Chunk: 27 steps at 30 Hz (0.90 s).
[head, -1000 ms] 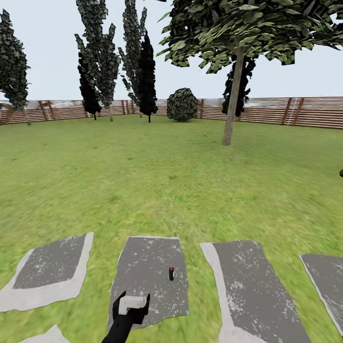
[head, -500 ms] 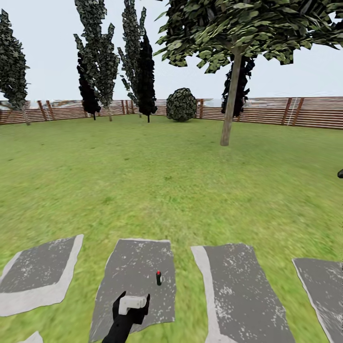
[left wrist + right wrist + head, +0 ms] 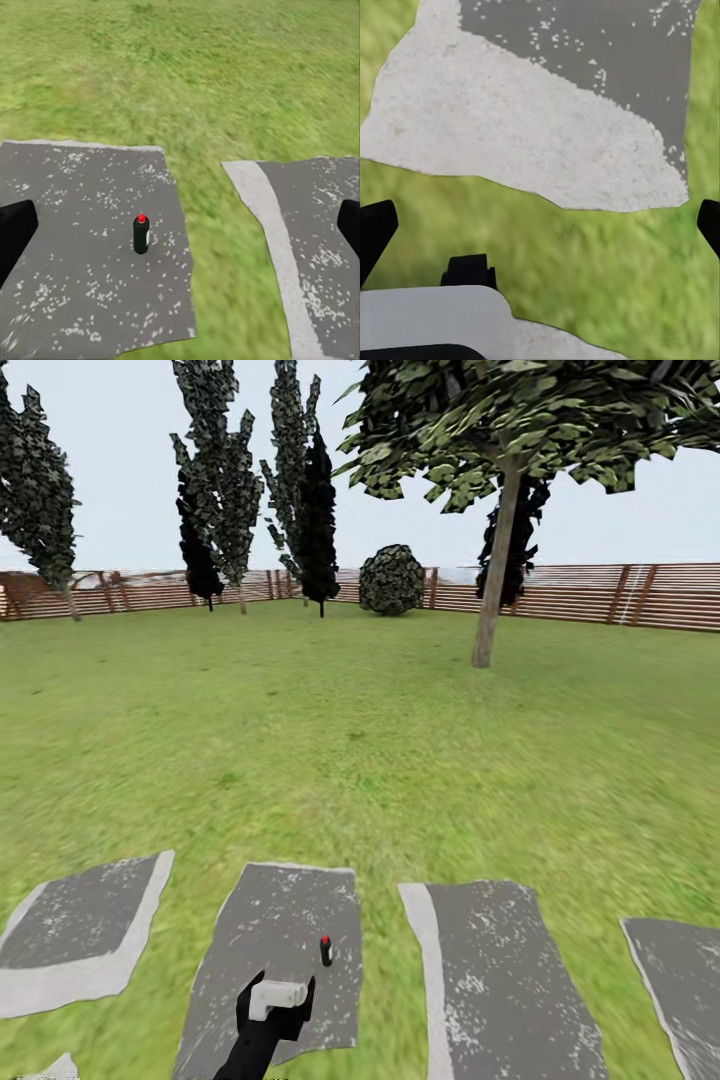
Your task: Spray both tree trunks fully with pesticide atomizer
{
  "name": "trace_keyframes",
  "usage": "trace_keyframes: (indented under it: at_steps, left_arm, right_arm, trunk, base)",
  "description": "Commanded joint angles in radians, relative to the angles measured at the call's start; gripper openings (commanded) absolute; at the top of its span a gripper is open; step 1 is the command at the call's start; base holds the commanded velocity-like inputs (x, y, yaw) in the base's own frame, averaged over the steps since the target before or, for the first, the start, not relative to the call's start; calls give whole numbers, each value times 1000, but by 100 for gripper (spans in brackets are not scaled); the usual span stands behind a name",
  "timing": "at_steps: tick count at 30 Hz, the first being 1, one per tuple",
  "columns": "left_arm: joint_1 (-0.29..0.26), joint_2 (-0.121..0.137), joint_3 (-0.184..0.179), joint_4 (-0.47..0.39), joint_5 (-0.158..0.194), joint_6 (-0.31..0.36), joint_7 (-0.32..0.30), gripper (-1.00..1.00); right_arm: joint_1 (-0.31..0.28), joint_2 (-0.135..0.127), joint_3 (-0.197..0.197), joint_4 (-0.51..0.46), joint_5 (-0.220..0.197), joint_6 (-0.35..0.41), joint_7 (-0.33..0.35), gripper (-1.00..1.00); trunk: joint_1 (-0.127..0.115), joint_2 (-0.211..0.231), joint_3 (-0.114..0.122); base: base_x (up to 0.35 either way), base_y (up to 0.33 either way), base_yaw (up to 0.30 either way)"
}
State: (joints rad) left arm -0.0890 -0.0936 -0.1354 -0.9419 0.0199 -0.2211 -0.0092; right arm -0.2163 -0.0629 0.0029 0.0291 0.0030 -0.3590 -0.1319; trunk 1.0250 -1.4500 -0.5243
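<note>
1. The garden's lawn [image 3: 360, 740] takes up most of the head view, green all the way back to a brown slatted wooden fence [image 3: 590, 595].
2. One broad-canopy tree [image 3: 520, 420] stands to the right of centre on the far part of the lawn, and its straight grey-brown tree trunk [image 3: 497, 565] runs down bare to the grass. Well to its left there's a bunch of narrow dark cypress-like trees [image 3: 225, 480], plus a round shrub [image 3: 391, 580] right by the fence.
3. Closer in, a row of grey stone pavers sits in the grass. The second paver from the left [image 3: 280, 920] is the one that matters, with another paver [image 3: 490, 970] just beside it across a strip of grass.
4. The left gripper [image 3: 275, 1000] hangs low over the near end of that paver, black fingers with a pale block between them in the head view. In the left wrist view its two fingertips sit at opposite edges of the frame, so it's spread wide with nothing between them.
5. The right gripper [image 3: 540, 225] is the same deal in its own wrist view: fingertips far apart, nothing held, over grass and a pale stone slab [image 3: 510, 127].
6. The pesticide atomizer [image 3: 326, 950] stands upright on the paver, near its right edge, just ahead and right of the left gripper, not touching it. From the left wrist view it's a small dark bottle [image 3: 141, 233] with a red top.
</note>
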Motion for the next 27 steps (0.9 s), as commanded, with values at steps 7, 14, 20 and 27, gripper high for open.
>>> trace_keyframes:
  at_steps: [7, 14, 20, 27]
  left_arm:
    - [0, 0, 0, 0, 0, 0, 0, 100]
    - [0, 0, 0, 0, 0, 0, 0, 100]
    - [0, 0, -1, 0, 0, 0, 0, 100]
    - [0, 0, -1, 0, 0, 0, 1, 100]
  right_arm:
    - [0, 0, 0, 0, 0, 0, 0, 100]
    - [0, 0, 0, 1, 0, 0, 0, 100]
    - [0, 0, 0, 0, 0, 0, 0, 100]
    - [0, 0, 0, 0, 0, 0, 0, 100]
  trunk:
    - [0, 0, 0]
    - [0, 0, 0]
    - [0, 0, 0]
    - [0, 0, 0]
  base:
    - [3, -20, 260]
    - [0, -204, 100]
    - [0, -299, 7]
    - [0, -289, 44]
